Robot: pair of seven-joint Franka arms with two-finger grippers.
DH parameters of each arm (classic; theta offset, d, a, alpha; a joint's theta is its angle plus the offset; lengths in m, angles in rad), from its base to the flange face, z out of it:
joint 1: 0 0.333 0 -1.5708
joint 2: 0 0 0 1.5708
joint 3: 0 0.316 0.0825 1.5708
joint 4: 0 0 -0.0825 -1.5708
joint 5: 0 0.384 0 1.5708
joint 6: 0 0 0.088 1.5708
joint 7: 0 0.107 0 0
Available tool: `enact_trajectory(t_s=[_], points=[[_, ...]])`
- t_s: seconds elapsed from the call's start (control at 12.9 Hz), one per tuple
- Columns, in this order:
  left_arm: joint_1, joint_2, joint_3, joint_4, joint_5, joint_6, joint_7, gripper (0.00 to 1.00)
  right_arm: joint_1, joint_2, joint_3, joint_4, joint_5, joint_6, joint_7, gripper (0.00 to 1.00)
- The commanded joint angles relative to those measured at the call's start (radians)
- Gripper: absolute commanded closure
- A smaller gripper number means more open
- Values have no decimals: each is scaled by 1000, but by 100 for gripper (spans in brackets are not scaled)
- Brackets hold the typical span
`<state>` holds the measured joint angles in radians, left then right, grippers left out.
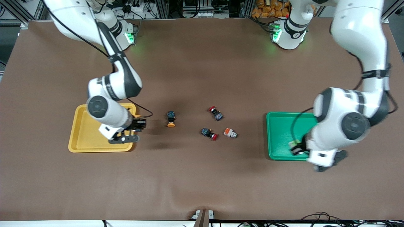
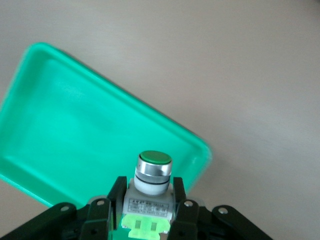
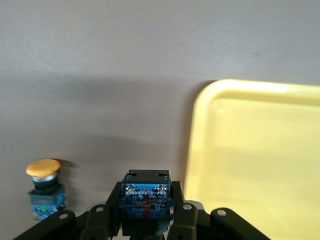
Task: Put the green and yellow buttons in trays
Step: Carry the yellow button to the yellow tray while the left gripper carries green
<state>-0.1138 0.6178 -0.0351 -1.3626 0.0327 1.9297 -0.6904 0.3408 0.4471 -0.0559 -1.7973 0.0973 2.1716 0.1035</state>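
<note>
My left gripper (image 1: 297, 148) is shut on a white-bodied button (image 2: 152, 186) with a round green cap and a light-green base. It holds the button over the corner of the green tray (image 1: 280, 135) nearest the front camera; the tray also shows in the left wrist view (image 2: 70, 125). My right gripper (image 1: 138, 125) is shut on a black-bodied button (image 3: 146, 199) over the table, just beside the edge of the yellow tray (image 1: 83, 135) that faces the middle of the table. The tray also shows in the right wrist view (image 3: 260, 150). Another yellow-capped button (image 1: 171, 119) lies on the table toward the middle and shows in the right wrist view (image 3: 44, 186).
Two red-capped black buttons (image 1: 216, 113) (image 1: 209, 133) and a small white-and-orange part (image 1: 230, 132) lie mid-table between the trays. Both trays look bare inside where they show. The brown mat (image 1: 202, 183) runs wide toward the front camera.
</note>
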Motion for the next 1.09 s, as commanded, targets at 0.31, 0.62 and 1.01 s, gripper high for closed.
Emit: enact_trajectory(t_s=[0.31, 0.62, 1.01], points=[[85, 51, -14, -179, 116, -29, 32, 100, -258, -2, 10, -28, 2, -9, -490, 100], [105, 79, -14, -202, 206, -31, 32, 100, -313, 5, 10, -50, 2, -4, -576, 100], [45, -7, -28, -181, 214, -44, 28, 0, -332, 68, 8, -48, 1, 63, -639, 100]])
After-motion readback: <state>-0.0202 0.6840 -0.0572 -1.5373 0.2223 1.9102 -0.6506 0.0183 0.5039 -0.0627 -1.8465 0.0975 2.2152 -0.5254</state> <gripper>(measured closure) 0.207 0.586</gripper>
